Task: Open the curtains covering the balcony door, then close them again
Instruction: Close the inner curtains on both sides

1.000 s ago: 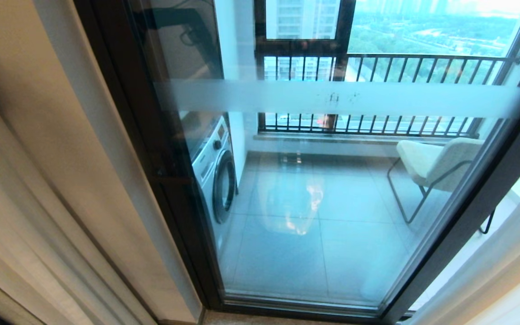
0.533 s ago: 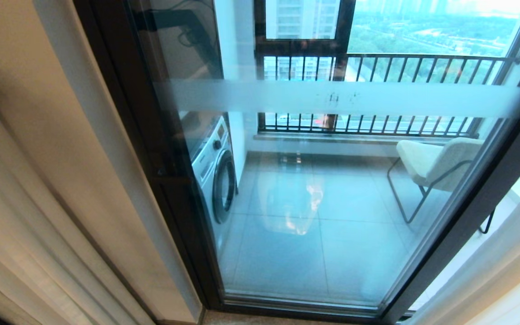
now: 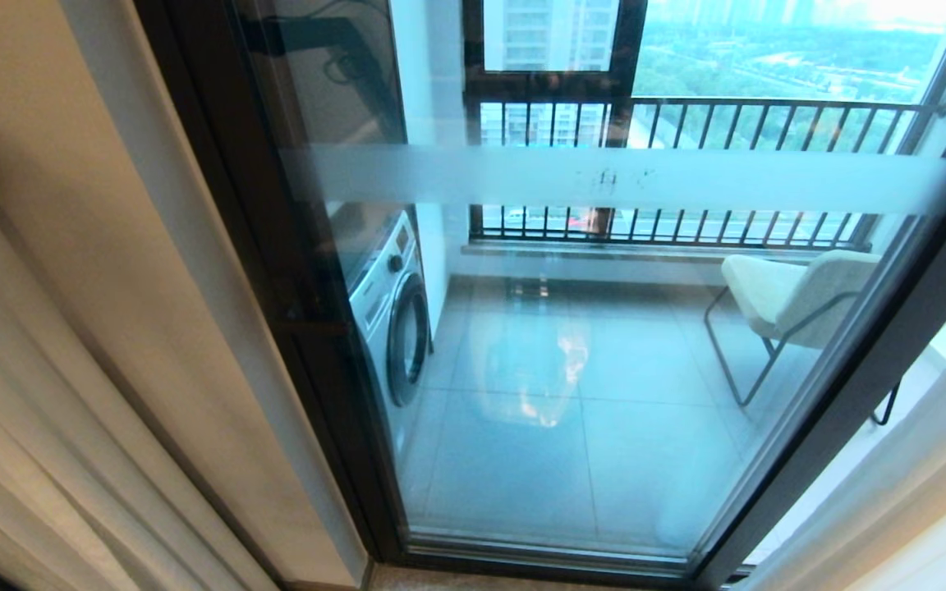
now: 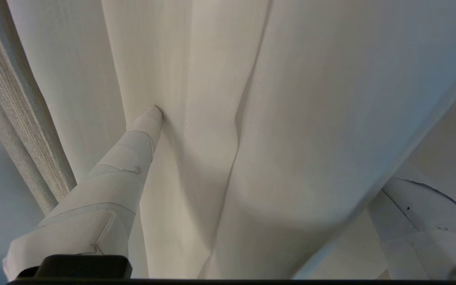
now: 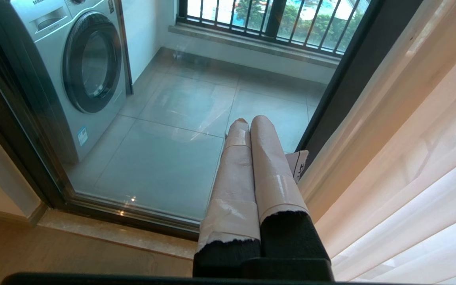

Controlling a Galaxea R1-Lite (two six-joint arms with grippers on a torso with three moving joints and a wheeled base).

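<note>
The balcony door (image 3: 875,369) stands uncovered in the head view, with dark frames and a frosted band (image 3: 604,179) across the glass. The sheer white curtains (image 3: 21,427) hang bunched in folds at the far left, and more of them hang at the lower right (image 3: 916,492). Neither gripper shows in the head view. In the left wrist view my left gripper (image 4: 271,154) is open wide. One taped finger (image 4: 133,150) presses its tip into the curtains (image 4: 291,99), and fabric drapes across the gap. My right gripper (image 5: 247,120) is shut on nothing and points at the door's lower glass beside the curtains (image 5: 410,178).
Behind the glass are a washing machine (image 3: 395,312) on the left, a pale chair (image 3: 793,295) on the right and a black railing (image 3: 686,123). A thicker woven drape (image 4: 14,118) hangs beside the sheer fabric. A stone sill (image 5: 113,233) runs along the door's foot.
A small dark part at the head view's left edge has gone out of sight. The curtain folds at the left have shifted a little. The right arm has kept still.
</note>
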